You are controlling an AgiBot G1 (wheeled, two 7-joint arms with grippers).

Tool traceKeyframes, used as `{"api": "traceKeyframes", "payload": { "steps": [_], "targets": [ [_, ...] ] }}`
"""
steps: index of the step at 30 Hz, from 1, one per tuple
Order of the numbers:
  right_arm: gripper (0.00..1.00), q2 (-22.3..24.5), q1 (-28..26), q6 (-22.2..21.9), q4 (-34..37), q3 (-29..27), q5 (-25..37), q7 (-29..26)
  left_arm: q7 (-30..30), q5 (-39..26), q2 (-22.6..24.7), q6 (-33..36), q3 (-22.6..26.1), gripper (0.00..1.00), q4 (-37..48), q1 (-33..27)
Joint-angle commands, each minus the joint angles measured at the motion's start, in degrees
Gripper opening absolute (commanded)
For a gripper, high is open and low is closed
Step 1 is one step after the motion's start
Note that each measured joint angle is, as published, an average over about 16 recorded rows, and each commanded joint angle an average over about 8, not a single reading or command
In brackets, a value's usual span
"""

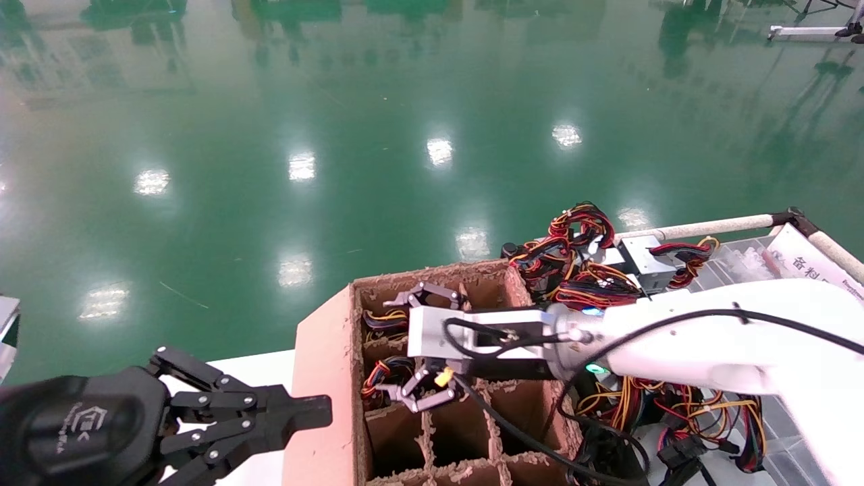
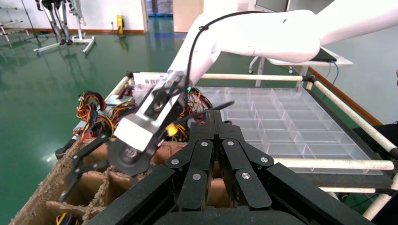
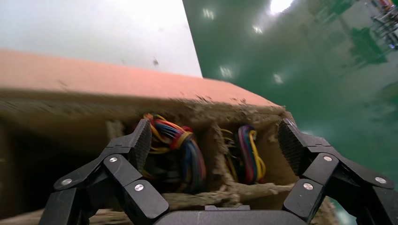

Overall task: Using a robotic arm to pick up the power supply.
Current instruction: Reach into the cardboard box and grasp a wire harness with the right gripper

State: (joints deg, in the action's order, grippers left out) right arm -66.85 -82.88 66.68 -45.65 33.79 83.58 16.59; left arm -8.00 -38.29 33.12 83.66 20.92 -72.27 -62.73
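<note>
Floor (image 1: 337, 121), glossy green, fills the upper head view. Robotic arm (image 1: 709, 344), glossy white, reaches in from the robot's right over a cardboard box (image 1: 324, 378) divided into cells by fibrous partitions. Trolley rail (image 1: 709, 226), padded white tube, borders a clear plastic compartment tray (image 2: 300, 122) beyond the box. Left gripper (image 1: 317, 412), black, parked low at the robot's left beside the box's outer wall, fingers closed together. Right gripper (image 1: 405, 351), on the silver wrist block (image 1: 432, 334), poised above the box's far-left cells with its jaws spread wide, one finger over each of two neighbouring cells; nothing between them. Power supply (image 3: 180, 154), seen only as a bundle of red, yellow, orange and blue wires, sits down inside the cell under the right gripper; a second bundle (image 3: 248, 157) fills the adjacent cell. Loose supplies (image 1: 594, 270) with tangled wiring lie heaped outside the box on the trolley.
</note>
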Motion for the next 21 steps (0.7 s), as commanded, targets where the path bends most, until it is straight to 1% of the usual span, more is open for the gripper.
{"api": "traceKeyframes", "payload": {
  "steps": [1,6,12,19,20,21],
  "targets": [
    [0.0,-1.58,-0.79,-1.43,1.44,0.6,1.52,2.6,0.0,0.0,0.0,0.0,0.0,0.0,0.0,0.0],
    [0.0,-2.96,-2.28,-1.77,3.99,1.87,3.75,4.72,0.0,0.0,0.0,0.0,0.0,0.0,0.0,0.0],
    [0.0,-3.41,-3.47,-1.1,6.48,2.94,5.32,5.2,0.0,0.0,0.0,0.0,0.01,0.0,0.0,0.0],
    [0.0,-4.3,-4.09,-1.06,8.14,3.28,5.74,5.92,0.0,0.01,0.0,0.0,0.01,0.0,0.0,0.0],
    [0.0,-4.45,-4.18,-1.04,8.29,3.3,5.74,6.04,0.0,0.01,0.0,0.0,0.01,0.03,0.0,0.0],
    [0.0,-4.59,-4.26,-1.01,8.45,3.32,5.74,6.15,0.01,0.01,0.0,0.0,0.01,0.08,0.0,0.0]
  ]
}}
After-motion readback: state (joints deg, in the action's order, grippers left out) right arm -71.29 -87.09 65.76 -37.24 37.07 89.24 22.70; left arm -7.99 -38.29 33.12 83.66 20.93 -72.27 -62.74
